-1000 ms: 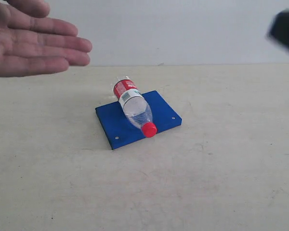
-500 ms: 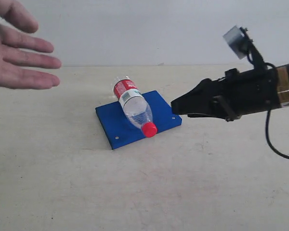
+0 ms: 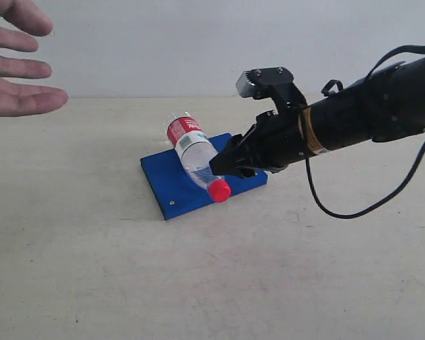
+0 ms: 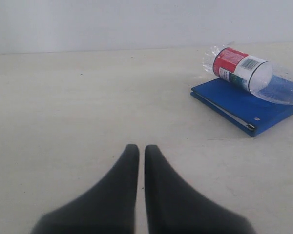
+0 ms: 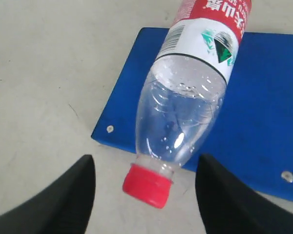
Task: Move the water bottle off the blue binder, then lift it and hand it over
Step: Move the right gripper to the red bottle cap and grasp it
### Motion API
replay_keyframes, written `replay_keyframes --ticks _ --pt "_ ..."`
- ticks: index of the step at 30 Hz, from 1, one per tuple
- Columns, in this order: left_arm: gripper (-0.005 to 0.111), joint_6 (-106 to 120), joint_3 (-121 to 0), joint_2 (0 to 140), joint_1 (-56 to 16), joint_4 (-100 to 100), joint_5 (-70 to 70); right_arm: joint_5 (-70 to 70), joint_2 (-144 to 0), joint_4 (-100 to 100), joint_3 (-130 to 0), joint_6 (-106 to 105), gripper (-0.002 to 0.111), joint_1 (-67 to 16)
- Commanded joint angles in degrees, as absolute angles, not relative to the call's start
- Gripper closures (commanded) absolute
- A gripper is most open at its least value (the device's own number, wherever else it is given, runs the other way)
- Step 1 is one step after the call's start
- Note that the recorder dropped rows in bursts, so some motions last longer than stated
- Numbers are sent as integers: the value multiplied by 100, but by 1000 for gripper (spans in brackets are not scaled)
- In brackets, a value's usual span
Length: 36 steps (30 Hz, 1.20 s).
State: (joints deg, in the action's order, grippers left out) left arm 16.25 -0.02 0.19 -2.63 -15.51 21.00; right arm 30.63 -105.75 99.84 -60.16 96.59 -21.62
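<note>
The water bottle (image 3: 196,157), with clear liquid inside, lies on its side on the blue binder (image 3: 164,183), its red cap past the binder's near edge. The right pincer (image 3: 223,167) sits just beside the cap. A person's open hand (image 3: 18,71) hovers far left above the pale worktop (image 3: 198,283), a plain wall behind.

Left wrist view: the left pincer (image 4: 141,148) is pressed together and empty, well apart from the binder.

Right wrist view: the right pincer is spread wide either side of the neck, touching nothing.

Even, soft, bright light; shadows on the counter (image 3: 198,283) are faint. The right wrist view's near jaws blur softly; the water bottle (image 5: 185,112) shows small glints.
</note>
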Motion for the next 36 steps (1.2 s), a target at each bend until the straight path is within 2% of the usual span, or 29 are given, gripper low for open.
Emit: replay_keyframes --ticks 1,12,15,18,24,29,36 --pt "102 1592 0 0 -285 -1599 2074 2906 -10882 9995 -6227 9708 54 -2331" --pt "102 1592 0 0 -285 -1599 2074 2792 -11337 9995 -6240 9814 54 -2386" --pt "102 1592 0 0 -285 -1599 2074 2802 -11342 9995 -6240 9894 58 -2386" --pt "102 1592 0 0 -285 -1599 2074 2850 -11342 9995 -6240 9893 70 -2386" --pt "102 1592 0 0 -285 -1599 2074 3090 -11342 9995 -6240 9893 109 -2386" --pt "102 1592 0 0 -285 -1599 2074 2985 -11233 9995 -6240 9882 108 -2386" --pt "102 1592 0 0 -285 -1599 2074 1746 -10703 9995 -6240 10038 108 -2386"
